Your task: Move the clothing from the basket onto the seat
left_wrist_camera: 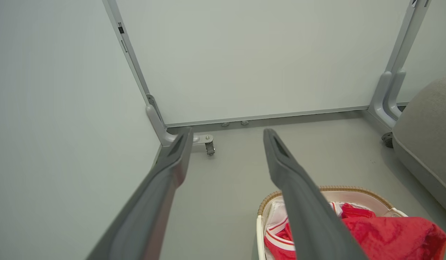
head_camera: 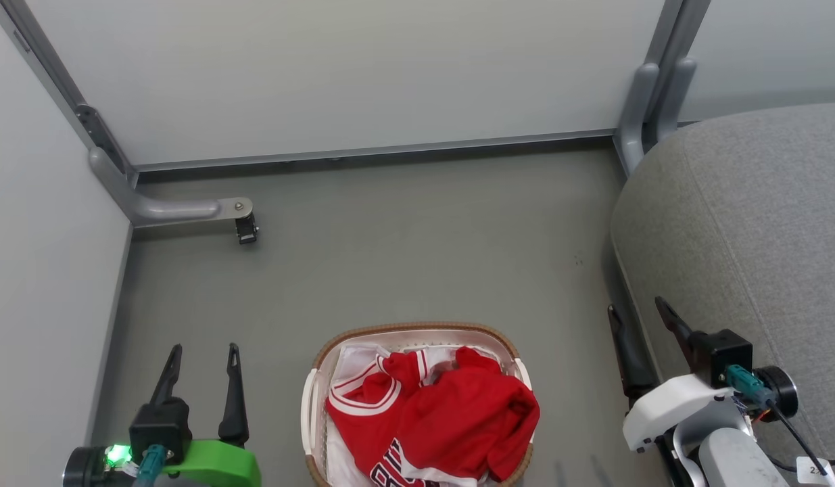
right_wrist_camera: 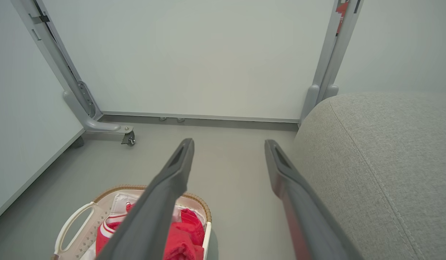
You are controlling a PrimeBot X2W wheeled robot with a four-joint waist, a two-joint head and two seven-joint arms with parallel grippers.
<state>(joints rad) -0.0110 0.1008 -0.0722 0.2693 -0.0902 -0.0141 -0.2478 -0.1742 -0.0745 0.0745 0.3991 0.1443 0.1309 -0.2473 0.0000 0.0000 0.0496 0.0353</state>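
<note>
Clearly, floor (head_camera: 573,352) separates basket (head_camera: 417,327) rim from seat (head_camera: 728,223) edge.

Basket (head_camera: 417,329): oval, white perforated plastic, brown woven rim, side handles; upright on the floor (head_camera: 403,257).

Clothing (head_camera: 427,423): crumpled heap inside the basket. Jersey (head_camera: 366,412) on the left, red with white-and-red striped trim, dark lettering at the near edge. Plain red piece (head_camera: 474,412) bunched on the right, spilling over the right rim.

Seat (head_camera: 762,223): large, grey woven upholstery, rounded edge, stitched seams; well right of the basket, not touching it.
</note>
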